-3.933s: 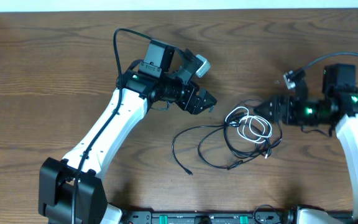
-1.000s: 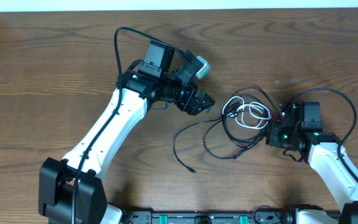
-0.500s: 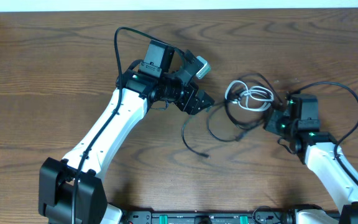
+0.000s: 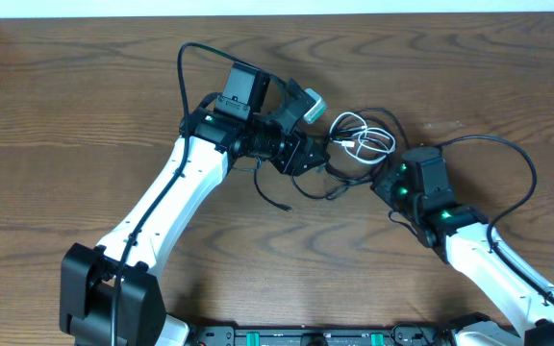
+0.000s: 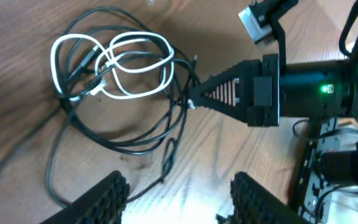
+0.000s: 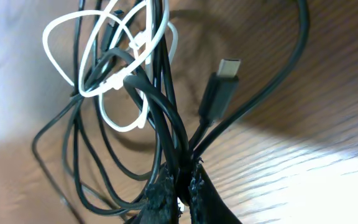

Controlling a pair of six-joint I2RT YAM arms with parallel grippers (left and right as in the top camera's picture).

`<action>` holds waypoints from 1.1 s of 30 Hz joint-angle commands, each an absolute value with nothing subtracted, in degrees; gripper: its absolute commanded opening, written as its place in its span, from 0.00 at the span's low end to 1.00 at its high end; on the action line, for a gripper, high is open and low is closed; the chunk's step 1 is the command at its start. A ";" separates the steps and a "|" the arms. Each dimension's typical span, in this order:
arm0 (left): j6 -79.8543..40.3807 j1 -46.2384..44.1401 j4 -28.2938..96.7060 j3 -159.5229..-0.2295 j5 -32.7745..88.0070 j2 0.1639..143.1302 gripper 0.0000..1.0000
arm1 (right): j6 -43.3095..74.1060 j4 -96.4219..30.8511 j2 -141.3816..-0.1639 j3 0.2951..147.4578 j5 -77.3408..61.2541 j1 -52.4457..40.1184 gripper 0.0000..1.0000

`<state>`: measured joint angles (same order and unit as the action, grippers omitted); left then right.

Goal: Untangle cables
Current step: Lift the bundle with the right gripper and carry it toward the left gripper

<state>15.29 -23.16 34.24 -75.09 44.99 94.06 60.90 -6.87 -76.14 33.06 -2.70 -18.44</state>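
Overhead, the cables lie in one knot on the table, toward its far side and right between the two arms, with the white cable looped through the black ones. The right gripper has its fingers pinched together on a few black strands at the knot's edge, a loose plug hanging just beside them. The left gripper sits at the knot's other side, its fingers apart with nothing between them. This looks like the anchor-and-pull step: one side is held and the other is not yet taken. Next, the right should probably open and let go of the strands.
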 commanded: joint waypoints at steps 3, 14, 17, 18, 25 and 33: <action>15.86 -23.33 35.44 -75.92 46.02 94.37 0.54 | 69.06 -6.44 -76.07 34.09 -4.14 -18.96 0.09; 15.86 -23.33 35.57 -75.92 45.84 94.37 0.53 | 53.43 -9.04 -76.09 34.06 4.38 -18.96 0.58; 15.86 -23.33 35.62 -75.92 45.84 94.37 0.53 | 48.80 -9.34 -76.09 34.06 5.61 -18.96 0.58; 15.84 -23.33 35.64 -75.92 45.84 94.37 0.54 | 48.16 -9.93 -76.09 34.06 6.13 -18.96 0.58; 15.86 -23.33 35.59 -75.92 45.84 94.37 0.53 | 39.97 -9.89 -76.09 34.06 9.10 -18.96 0.54; 15.86 -23.33 35.59 -75.92 45.84 94.37 0.54 | 28.51 -9.02 -76.25 34.06 8.32 -18.31 0.51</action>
